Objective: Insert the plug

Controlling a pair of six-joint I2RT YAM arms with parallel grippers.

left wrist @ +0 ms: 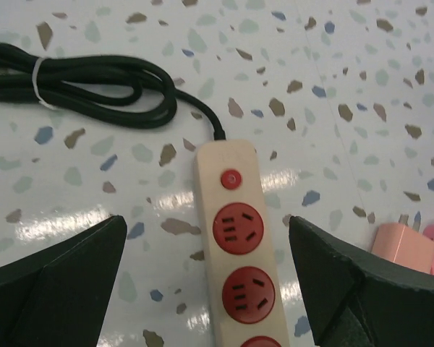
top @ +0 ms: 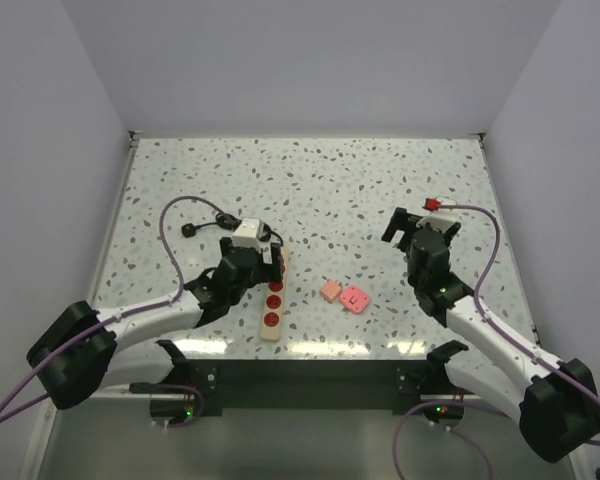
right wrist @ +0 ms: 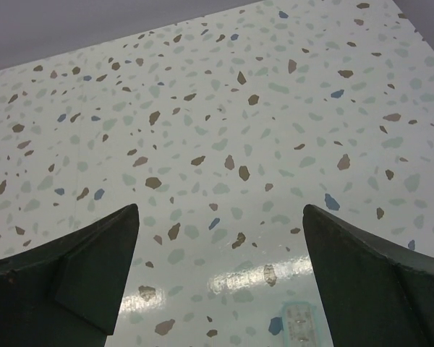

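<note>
Two tools are spread open and hold nothing. The left tool [left wrist: 206,235] hangs over one beige strip [left wrist: 231,155], a finger on each side. Three red sockets [left wrist: 238,228] show there, the third cut off. One coiled black cord [left wrist: 94,87] joins the strip. Two plugs lie on the worktop [top: 330,180] right of it: orange plug [top: 330,291] and pink plug [top: 355,298]. The right tool [right wrist: 220,217] is well apart from them.

Shiny, smooth counter [left wrist: 347,43] w/ specks, looks like stone. The power strip [left wrist: 235,155] is smooth cream plastic. The cord [left wrist: 94,108]: matt black, prob. rubber. The pink plug [top: 355,298]: smooth plastic.
</note>
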